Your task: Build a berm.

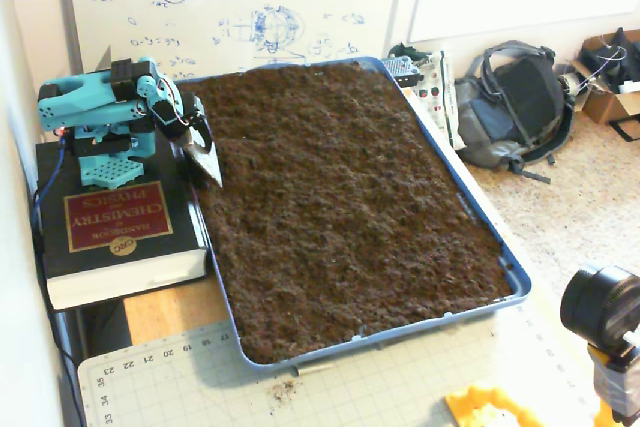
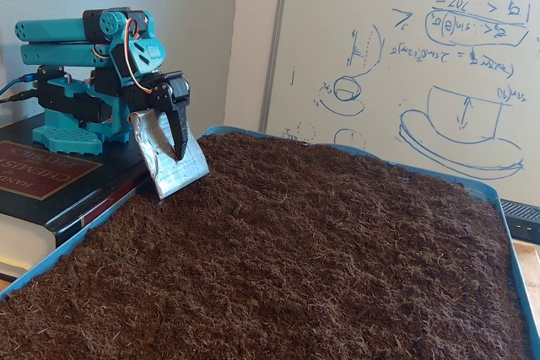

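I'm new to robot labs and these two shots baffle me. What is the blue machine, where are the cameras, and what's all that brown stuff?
The turquoise machine is a small robot arm standing on a thick book. One camera looks down from high up; the other sits low beside the tray. The blue tray is filled with loose brown soil, roughly level, with no berm showing yet. The arm's hand carries a silvery metal blade, a kind of scoop, whose tip sits at the soil's edge near the tray corner. Whether it touches the soil is hard to tell.
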